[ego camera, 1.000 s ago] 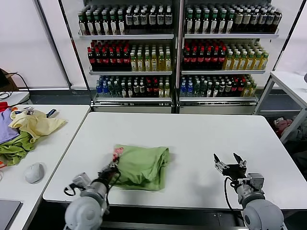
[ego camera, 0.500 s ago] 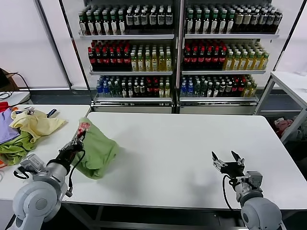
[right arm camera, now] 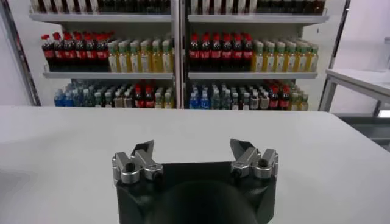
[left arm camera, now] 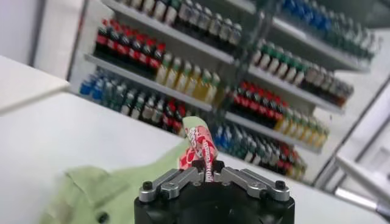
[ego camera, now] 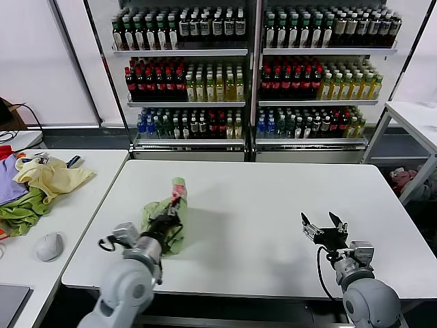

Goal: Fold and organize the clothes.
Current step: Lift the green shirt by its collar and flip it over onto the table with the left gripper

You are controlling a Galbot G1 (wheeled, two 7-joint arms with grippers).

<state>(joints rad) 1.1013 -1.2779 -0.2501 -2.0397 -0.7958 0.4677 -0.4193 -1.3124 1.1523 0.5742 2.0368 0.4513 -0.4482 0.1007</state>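
The light green shirt (ego camera: 162, 220) hangs bunched from my left gripper (ego camera: 171, 214) over the left part of the white table (ego camera: 273, 191). The gripper is shut on a fold of it, and the red-and-white print (ego camera: 179, 190) sticks up above the jaws. In the left wrist view the print (left arm camera: 200, 149) rises from between the closed fingers, my left gripper (left arm camera: 207, 175) holds it, and green fabric with a dark button (left arm camera: 102, 217) drapes below. My right gripper (ego camera: 323, 226) is open and empty low over the table's front right; the right wrist view shows it (right arm camera: 194, 152) with fingers spread apart.
A side table at the left holds a pale yellow garment (ego camera: 51, 176), a darker green one (ego camera: 19, 213), a purple one (ego camera: 7, 181) and a grey mouse (ego camera: 49, 246). Drink shelves (ego camera: 252, 68) stand behind. Another white table (ego camera: 413, 119) is at the right.
My left gripper carried the shirt from the table's front middle out over the left edge, then back over the table's left part, bunching it. The right gripper stayed put.
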